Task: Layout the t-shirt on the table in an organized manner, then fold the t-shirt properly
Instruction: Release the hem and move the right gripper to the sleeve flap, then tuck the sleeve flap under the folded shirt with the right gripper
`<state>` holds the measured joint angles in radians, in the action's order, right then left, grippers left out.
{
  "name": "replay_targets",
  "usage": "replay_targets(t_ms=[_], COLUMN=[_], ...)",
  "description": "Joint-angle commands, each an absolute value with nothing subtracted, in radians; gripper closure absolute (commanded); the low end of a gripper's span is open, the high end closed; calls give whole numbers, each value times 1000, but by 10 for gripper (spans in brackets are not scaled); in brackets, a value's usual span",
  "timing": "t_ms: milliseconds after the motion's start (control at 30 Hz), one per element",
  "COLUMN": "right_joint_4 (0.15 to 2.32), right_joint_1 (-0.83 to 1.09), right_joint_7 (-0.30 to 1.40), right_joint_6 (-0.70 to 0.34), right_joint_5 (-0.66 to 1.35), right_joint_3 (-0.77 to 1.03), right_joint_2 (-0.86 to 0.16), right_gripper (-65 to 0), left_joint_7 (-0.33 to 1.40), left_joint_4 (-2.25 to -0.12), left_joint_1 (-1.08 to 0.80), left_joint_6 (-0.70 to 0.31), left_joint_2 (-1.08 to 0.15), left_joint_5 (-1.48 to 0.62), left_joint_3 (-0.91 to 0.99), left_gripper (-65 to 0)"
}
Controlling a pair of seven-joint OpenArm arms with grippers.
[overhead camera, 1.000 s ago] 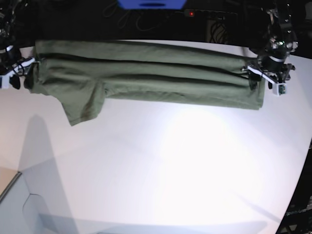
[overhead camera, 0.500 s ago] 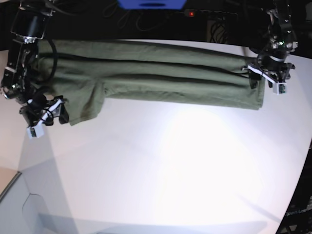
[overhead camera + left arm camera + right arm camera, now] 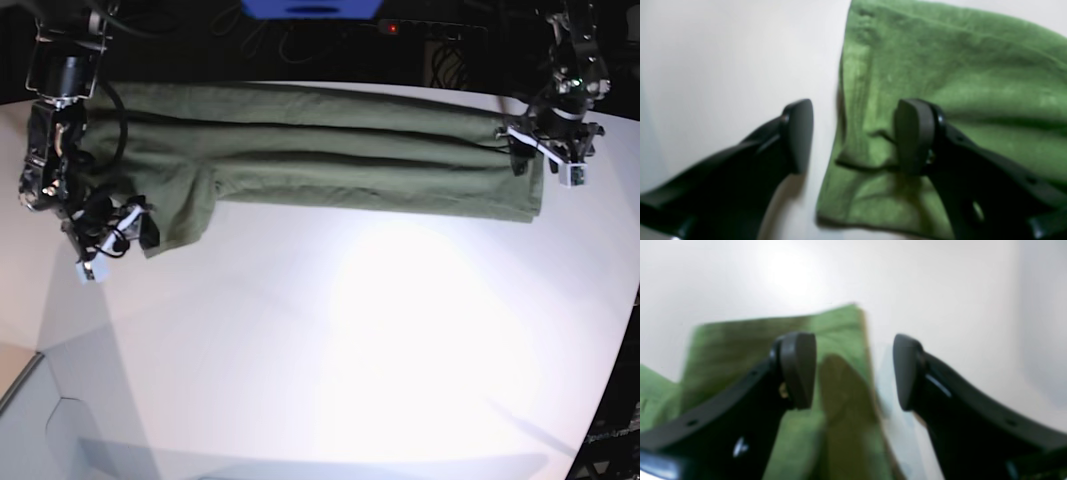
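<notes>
The right arm's fingers [image 3: 120, 232], spread open and empty, are now brought to the dangling sleeve of the wrinkled olive-green cotton t-shirt [image 3: 300, 160] on the matte white worktop [image 3: 350, 350], while the left fingers [image 3: 545, 155], likewise open and empty, are kept at the hem, so sleeve straightening is judged next.

Olive t-shirt [image 3: 330, 165] lies stretched (long folds) across white table [image 3: 350, 340].

No text, label, brand, number or sign can be read in any view; the wrist views are blurred.
</notes>
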<state>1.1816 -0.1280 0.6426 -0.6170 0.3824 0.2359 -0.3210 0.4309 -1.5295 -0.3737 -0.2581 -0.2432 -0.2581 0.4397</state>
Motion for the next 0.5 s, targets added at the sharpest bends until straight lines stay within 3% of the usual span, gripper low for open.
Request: replay_targets(t_ms=[0, 167, 233, 433, 467], right_joint_4=[1193, 1193, 1193, 1193, 1193], right_joint_1=[-143, -142, -142, -142, -142], right_joint_7=[630, 630, 630, 630, 631], right_joint_6=[-621, -621, -621, -621, -621], right_joint_5=[397, 395, 395, 395, 395], right_joint_3=[234, 197, 182, 157, 157], right_joint_2=[-338, -335, -337, -338, -338], right_gripper=[-370, -365, -329, 0, 0], left_joint_7=[414, 414, 414, 414, 414], left_joint_4=[-1550, -1550, -1550, -1550, -1550], left_joint_1=[-372, -371, -369, -369, -369], left_joint_6=[-255, -255, -255, -255, -255], left_joint_2=[-255, -255, -255, -255, -255], left_joint_5=[-263, -263, -263, -263, -263], left_joint_3=[447, 447, 447, 447, 447], left_gripper=[-386, -386, -386, -386, -386])
